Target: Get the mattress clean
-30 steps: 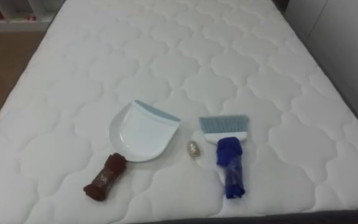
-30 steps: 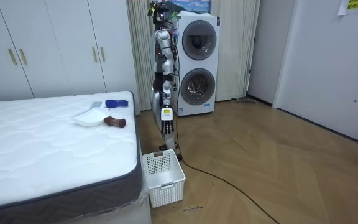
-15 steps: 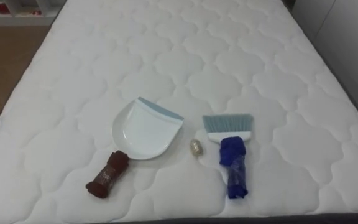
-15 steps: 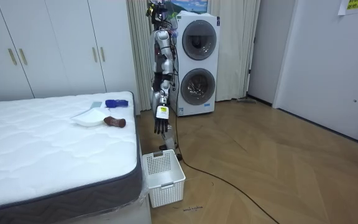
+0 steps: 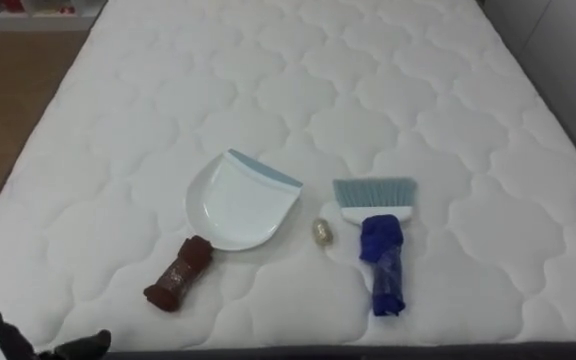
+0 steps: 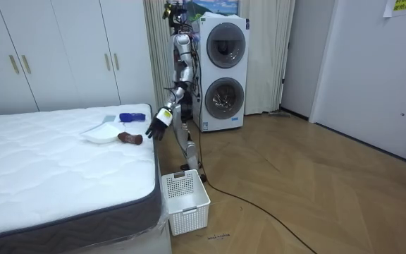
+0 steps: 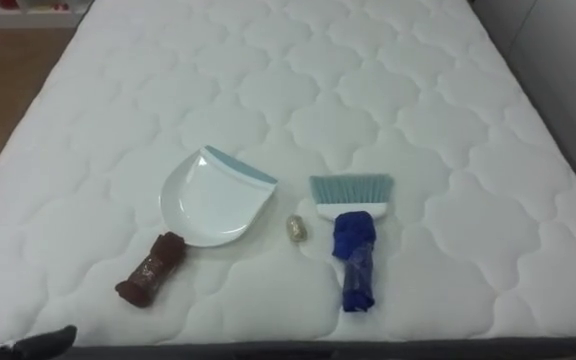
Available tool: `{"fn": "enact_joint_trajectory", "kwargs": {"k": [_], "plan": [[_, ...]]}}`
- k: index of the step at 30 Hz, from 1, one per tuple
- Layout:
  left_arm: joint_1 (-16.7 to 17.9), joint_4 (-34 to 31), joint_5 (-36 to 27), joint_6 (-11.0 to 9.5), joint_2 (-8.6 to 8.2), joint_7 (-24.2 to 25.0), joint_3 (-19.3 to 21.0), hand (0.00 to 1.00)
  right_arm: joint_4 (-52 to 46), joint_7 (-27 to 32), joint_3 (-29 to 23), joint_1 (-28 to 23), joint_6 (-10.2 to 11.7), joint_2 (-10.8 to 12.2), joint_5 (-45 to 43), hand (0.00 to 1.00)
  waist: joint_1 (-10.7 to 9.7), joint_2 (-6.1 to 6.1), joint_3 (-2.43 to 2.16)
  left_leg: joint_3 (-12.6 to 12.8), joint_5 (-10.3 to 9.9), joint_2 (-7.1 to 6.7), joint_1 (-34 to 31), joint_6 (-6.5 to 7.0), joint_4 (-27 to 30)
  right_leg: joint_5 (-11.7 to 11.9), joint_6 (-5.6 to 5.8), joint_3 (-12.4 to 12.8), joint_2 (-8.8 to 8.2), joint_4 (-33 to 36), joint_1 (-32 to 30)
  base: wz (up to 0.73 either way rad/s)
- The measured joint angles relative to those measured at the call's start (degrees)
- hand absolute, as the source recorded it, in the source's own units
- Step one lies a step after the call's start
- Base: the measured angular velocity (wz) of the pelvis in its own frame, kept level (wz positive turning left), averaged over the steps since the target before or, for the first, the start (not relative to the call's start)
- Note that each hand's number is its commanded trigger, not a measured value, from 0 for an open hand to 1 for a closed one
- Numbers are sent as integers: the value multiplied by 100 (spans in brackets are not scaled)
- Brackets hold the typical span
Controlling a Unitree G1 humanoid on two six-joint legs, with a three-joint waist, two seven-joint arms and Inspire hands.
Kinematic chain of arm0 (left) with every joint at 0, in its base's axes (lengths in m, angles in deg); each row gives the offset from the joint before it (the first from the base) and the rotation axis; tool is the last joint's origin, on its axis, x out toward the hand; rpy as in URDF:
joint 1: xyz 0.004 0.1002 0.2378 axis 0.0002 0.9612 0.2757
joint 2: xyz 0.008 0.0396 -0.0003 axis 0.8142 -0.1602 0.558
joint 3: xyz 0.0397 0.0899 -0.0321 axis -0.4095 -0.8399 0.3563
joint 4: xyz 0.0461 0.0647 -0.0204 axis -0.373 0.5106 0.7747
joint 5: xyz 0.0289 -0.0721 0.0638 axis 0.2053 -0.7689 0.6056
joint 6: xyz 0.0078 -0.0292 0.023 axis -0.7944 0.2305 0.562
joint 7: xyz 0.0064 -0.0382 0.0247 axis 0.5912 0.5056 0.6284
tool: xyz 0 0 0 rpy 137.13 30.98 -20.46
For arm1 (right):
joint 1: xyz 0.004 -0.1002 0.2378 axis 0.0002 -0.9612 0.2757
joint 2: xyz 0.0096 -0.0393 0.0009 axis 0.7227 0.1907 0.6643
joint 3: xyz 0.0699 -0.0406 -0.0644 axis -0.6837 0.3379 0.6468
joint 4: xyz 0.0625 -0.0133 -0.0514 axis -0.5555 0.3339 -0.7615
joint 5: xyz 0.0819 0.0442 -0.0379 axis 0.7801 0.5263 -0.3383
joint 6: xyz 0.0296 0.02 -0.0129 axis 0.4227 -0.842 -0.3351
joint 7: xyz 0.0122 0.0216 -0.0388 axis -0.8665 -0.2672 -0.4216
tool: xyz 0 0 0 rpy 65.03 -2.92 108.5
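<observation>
On the white quilted mattress [image 5: 268,80] lies a white dustpan [image 5: 238,200] with a brown-wrapped handle [image 5: 178,275] pointing toward me. To its right lies a hand brush with pale blue bristles [image 5: 373,192] and a blue-wrapped handle [image 5: 383,265]. Between them sits a small crumpled ball of litter [image 5: 322,231]. My left hand [image 5: 13,343] pokes in at the lower left, open with fingers spread, short of the brown handle and touching nothing. In the room view I stand at the bed's end, that hand [image 6: 157,125] held out over the mattress edge.
A white slatted basket [image 6: 185,201] stands on the floor by the bed's corner, near my feet. Behind me is a stacked washer and dryer [image 6: 224,70]. White wardrobe doors [image 6: 62,56] line the far wall. Wooden floor [image 5: 8,90] runs along the bed's left side.
My left arm has swung up from hanging at my side toward the bed, and its hand has entered the eye views' lower left. The things on the bed lie as before.
</observation>
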Motion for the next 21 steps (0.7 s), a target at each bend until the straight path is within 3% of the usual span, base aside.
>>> {"fn": "enact_joint_trajectory", "kwargs": {"k": [4,10,16,21], "plan": [[-42,-534,39,-117,23,-137,-186,0,2,-31,0,52,16,1,11,0,-153,0,5,-119,0,-14,-14,0,4,0,0,-84,-3,-10,25,8],[-247,-626,139,-138,127,-81,-534,0,2,-155,19,53,-3,-7,28,0,-188,50,12,-146,0,-6,-82,0,57,0,0,-138,-2,-22,-4,3],[-313,-757,154,-135,237,-53,-942,0,-37,-208,366,136,-217,-30,129,0,-289,66,10,-169,0,-10,-218,0,108,1,-1,-148,-13,7,-114,2],[-725,-736,207,-127,236,133,-1139,0,-47,-232,753,334,-259,-56,141,0,-297,39,41,-194,1,-4,-445,2,265,4,-6,-150,-21,106,-265,3]]}}
